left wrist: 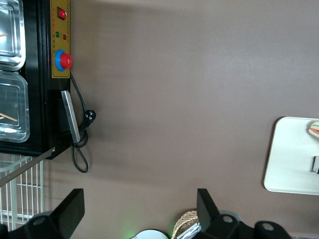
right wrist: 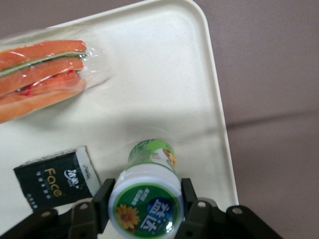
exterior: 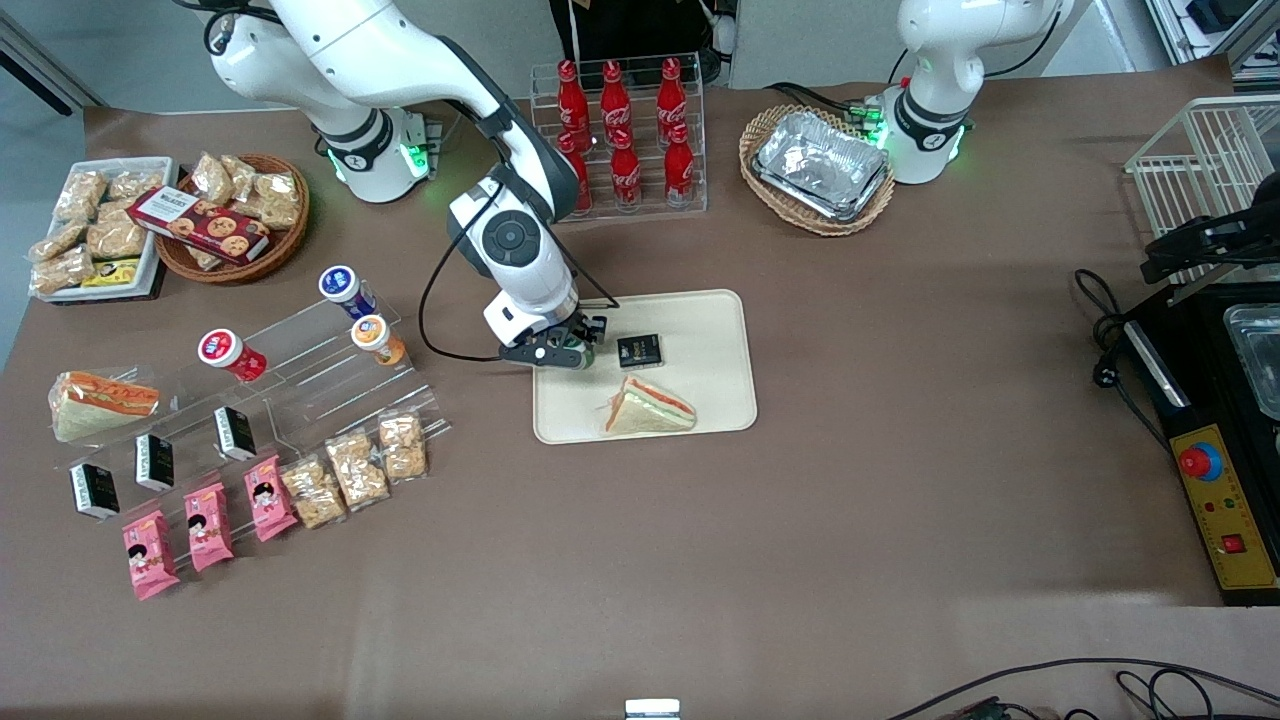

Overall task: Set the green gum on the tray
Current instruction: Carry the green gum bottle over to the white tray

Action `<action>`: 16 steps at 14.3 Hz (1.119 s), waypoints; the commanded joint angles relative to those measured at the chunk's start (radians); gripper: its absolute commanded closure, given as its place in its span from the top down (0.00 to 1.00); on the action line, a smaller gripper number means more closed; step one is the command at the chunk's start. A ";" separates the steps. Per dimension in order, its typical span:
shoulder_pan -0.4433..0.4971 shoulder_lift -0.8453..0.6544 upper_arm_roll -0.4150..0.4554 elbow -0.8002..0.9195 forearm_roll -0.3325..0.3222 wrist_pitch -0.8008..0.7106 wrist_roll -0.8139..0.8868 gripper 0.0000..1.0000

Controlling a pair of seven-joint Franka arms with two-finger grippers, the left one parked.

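Note:
My right gripper (right wrist: 145, 198) is shut on the green gum (right wrist: 146, 191), a small bottle with a green body and a white-rimmed green lid. Both fingers press the lid's sides. The bottle hangs upright over the cream tray (right wrist: 164, 74), close to its rim and beside a small black box (right wrist: 55, 177). In the front view the gripper (exterior: 570, 352) and the gum (exterior: 578, 353) are over the tray (exterior: 715, 330) at its edge toward the working arm's end. I cannot tell whether the bottle's base touches the tray.
A wrapped sandwich (exterior: 648, 408) and the black box (exterior: 640, 349) lie on the tray. A clear stepped rack (exterior: 300, 370) holds red-lidded (exterior: 228, 352), orange-lidded (exterior: 374, 337) and blue-lidded (exterior: 343, 287) bottles. Cola bottles (exterior: 625, 130) and a basket of foil trays (exterior: 820, 168) stand farther back.

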 commanded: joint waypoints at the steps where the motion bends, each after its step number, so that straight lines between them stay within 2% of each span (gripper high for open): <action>1: 0.003 0.024 -0.003 0.013 -0.007 0.028 0.005 0.21; 4: 0.003 0.031 -0.003 0.013 -0.007 0.037 0.007 0.21; 6: 0.001 0.035 -0.003 0.014 -0.007 0.037 0.007 0.28; 7: 0.001 0.036 -0.003 0.014 -0.007 0.037 0.013 0.46; 8: -0.001 0.041 -0.003 0.016 -0.005 0.037 0.015 0.83; 9: -0.002 0.041 -0.003 0.016 -0.005 0.037 0.016 0.97; 16: -0.001 0.042 -0.005 0.017 -0.004 0.037 0.018 0.99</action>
